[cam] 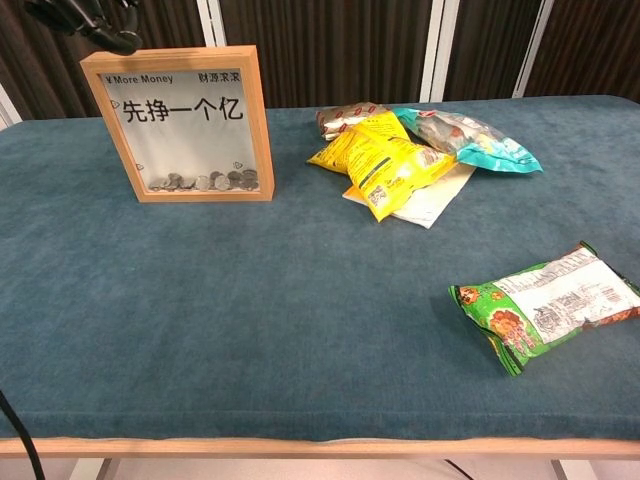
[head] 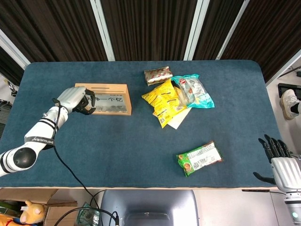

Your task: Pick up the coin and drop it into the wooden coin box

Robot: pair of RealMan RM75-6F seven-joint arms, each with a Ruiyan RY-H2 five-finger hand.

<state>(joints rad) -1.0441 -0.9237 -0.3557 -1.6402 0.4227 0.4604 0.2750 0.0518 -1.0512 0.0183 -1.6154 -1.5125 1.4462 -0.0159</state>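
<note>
Coin: too small to make out in either view, so I cannot tell whether the left hand [head: 75, 100] holds it. That hand hangs above the left end of the coin box [head: 113, 99], its dark fingers [head: 87, 104] curled in toward the palm; whether they pinch anything cannot be told. In the chest view only the fingers [cam: 95, 20] show at the top edge, just over the box's upper left corner.

Standing upright on the blue table [head: 117, 146], the box [cam: 185, 125] has a wooden frame and a clear front with printed characters, and a row of coins [cam: 205, 182] lies along its bottom inside.

To the right of the box, a pile of snack bags sits near the far edge: a brown packet [head: 158, 75], a yellow bag [head: 163, 101] and a teal bag [head: 193, 91], overlapping on a white sheet [head: 179, 118]. A green bag [head: 200, 158] lies alone nearer the front, well apart from the pile.

At the table's right front corner, off its edge, the right hand [head: 281, 162] rests with fingers spread, holding nothing.
</note>
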